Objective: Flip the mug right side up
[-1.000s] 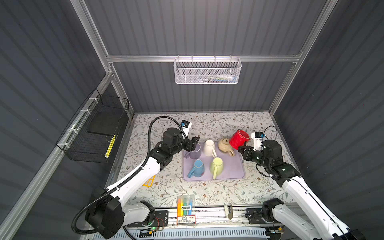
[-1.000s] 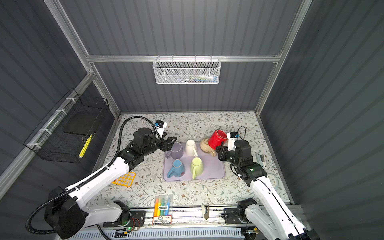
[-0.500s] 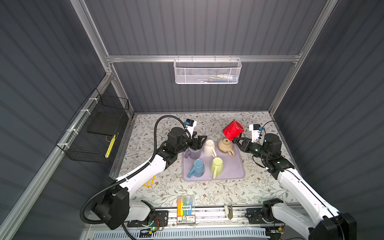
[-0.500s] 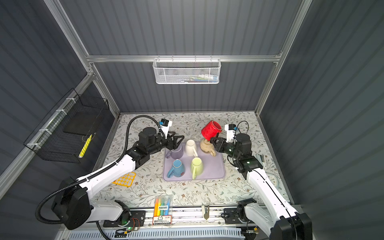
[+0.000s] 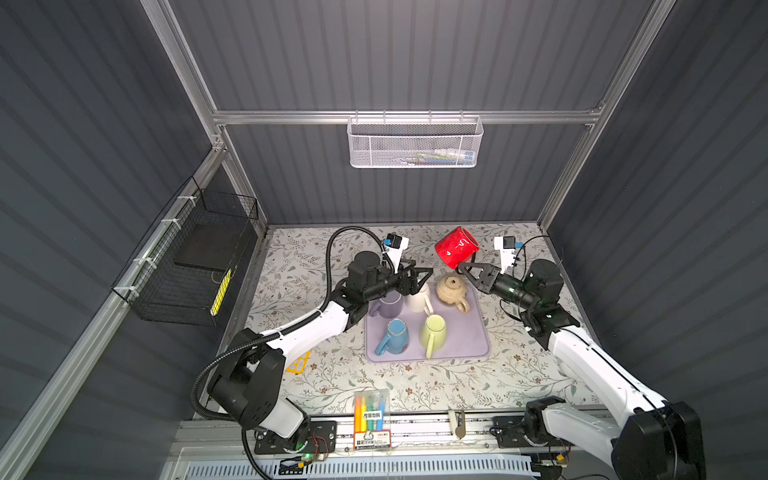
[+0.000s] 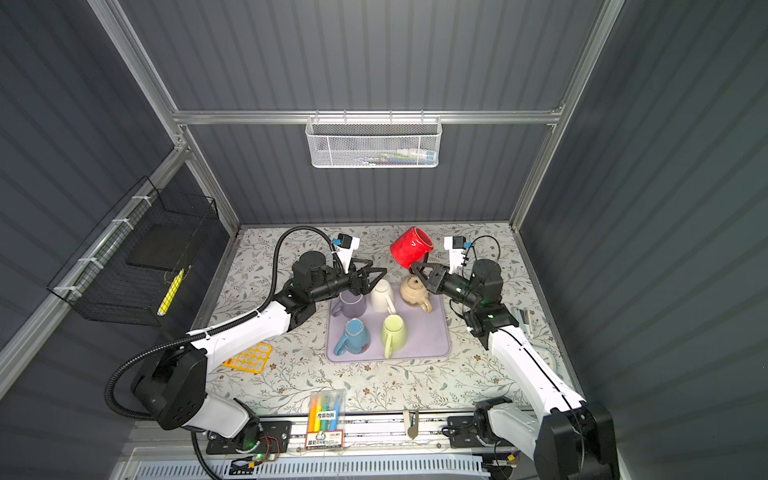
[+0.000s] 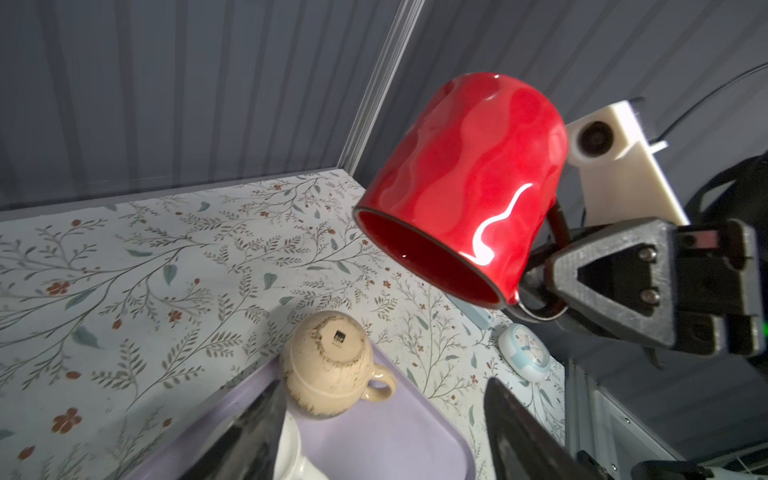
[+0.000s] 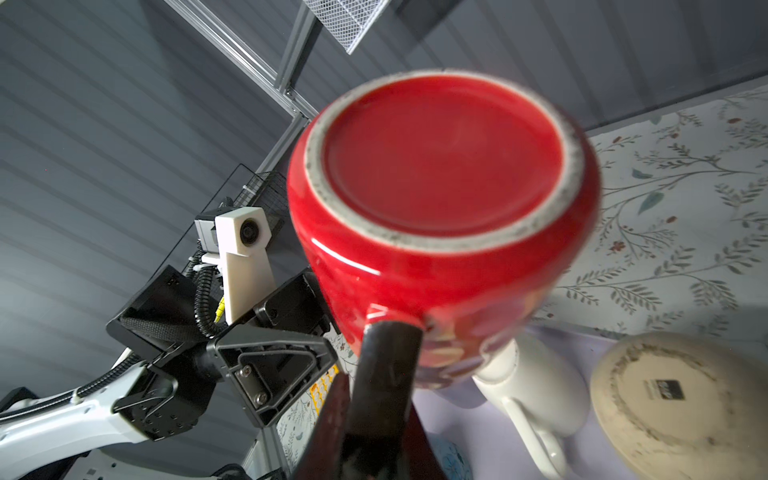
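The red mug hangs in the air above the tray's back edge. It is tilted, with its base up toward the back right and its mouth facing down toward the left arm. My right gripper is shut on the mug's handle, seen from below the base. My left gripper stands open and empty above the back mugs on the tray, a short way left of the red mug and pointing at it.
A lavender tray carries an upside-down beige mug, a white mug, a purple mug, a blue mug and a green mug. A marker pack and a yellow stencil lie in front.
My right gripper has lifted the red mug up and toward the back left, tipping it. My left gripper has swung right over the tray's back mugs, staying open.
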Controlling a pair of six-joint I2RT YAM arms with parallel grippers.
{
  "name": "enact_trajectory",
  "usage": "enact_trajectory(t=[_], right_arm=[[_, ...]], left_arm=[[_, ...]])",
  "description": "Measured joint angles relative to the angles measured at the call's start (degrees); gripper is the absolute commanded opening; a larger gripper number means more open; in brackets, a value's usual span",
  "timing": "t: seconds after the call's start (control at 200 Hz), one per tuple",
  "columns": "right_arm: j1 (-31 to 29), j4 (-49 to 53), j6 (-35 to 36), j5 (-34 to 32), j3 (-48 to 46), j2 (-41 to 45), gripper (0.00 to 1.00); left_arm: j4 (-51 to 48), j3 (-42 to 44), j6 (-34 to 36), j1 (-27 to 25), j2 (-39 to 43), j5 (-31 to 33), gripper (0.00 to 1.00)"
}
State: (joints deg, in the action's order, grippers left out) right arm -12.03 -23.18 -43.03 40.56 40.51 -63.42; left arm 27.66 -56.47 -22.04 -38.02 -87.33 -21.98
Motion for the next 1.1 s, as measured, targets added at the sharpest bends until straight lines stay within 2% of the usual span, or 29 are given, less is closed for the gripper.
enact_trajectory(t=[0.49, 0.735, 0.941, 1.101], right_arm=[[-0.02, -5.51, -2.19, 3.96, 0.0, -1.25, 0.0], [0.24, -5.88, -1.97, 4.31, 0.0, -2.67, 0.0], [0.04, -3.06, 0.04, 4.37, 0.0, -2.82, 0.0], [-0.02, 6.05, 5.14, 3.58, -0.24, -1.57, 0.0]], left_arm=[[15.61, -0.59, -8.52, -0.2, -5.99, -4.2, 0.76], [25.42, -2.05, -15.34, -0.2, -11.39, -6.01, 0.76], [28.15, -2.54, -18.18, -0.2, -13.29, -6.58, 0.75], [24.5, -2.01, -15.78, -0.2, -11.47, -5.9, 0.75]])
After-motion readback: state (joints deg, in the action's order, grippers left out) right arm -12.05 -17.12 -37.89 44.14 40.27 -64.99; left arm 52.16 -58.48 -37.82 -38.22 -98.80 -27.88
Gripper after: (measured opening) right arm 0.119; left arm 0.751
